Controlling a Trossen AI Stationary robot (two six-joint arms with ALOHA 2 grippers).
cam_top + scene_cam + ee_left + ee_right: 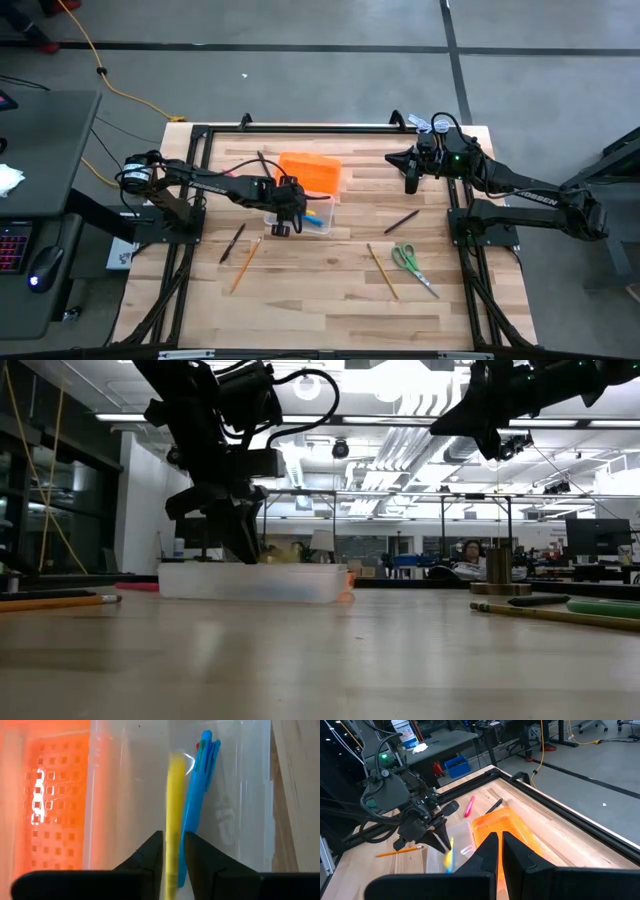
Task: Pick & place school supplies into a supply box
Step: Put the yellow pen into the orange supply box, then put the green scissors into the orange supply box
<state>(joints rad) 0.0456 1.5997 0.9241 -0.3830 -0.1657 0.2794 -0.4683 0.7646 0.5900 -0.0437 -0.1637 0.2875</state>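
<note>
Left gripper (174, 851) over clear supply box (297, 217), fingers slightly apart around yellow pen (174, 815), beside blue pen (198, 795). Right gripper (411, 183) raised, fingers together, empty.

Two pens (192, 810) are laid side by side in the supply box (297, 217), seemingly touching. The scissors (412, 265) are found well right of it on the counter (330, 290), two pencils (240, 255) to its left.
</note>
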